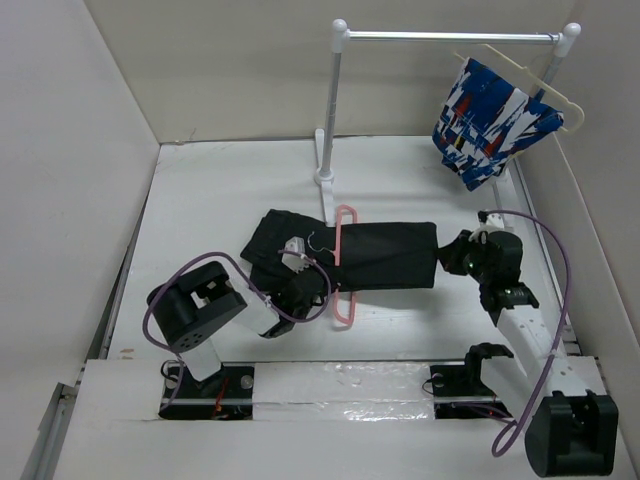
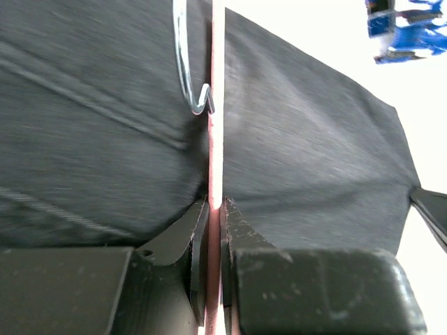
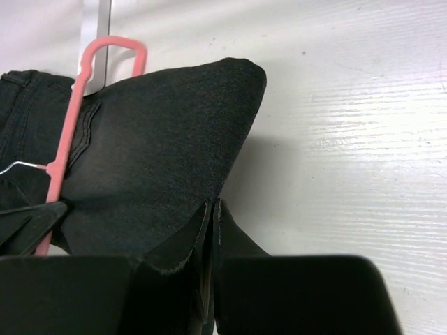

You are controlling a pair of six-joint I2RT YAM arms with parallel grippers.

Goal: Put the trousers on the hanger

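The trousers lie with the waist part on the table and the leg end held up off it by the right gripper. Their long axis runs from one gripper to the other, with the leg ends pointing at the right jaws and the waist beyond the left jaws.

The right gripper is pinched tight on the edge of the leg end, and the cloth spreads away from its tips towards the hanger.

The hanger crosses the trousers about square to them, with its long axis running straight out from the left jaws. The left gripper is clamped narrow on the pink bar. From its tips the bar runs on over the black cloth to a looped end past the far edge of the trousers. There the other side of the loop seems to slip under the cloth.

The wire hook lies on the trousers just beside the bar, on the waist side, a little beyond the left jaws.
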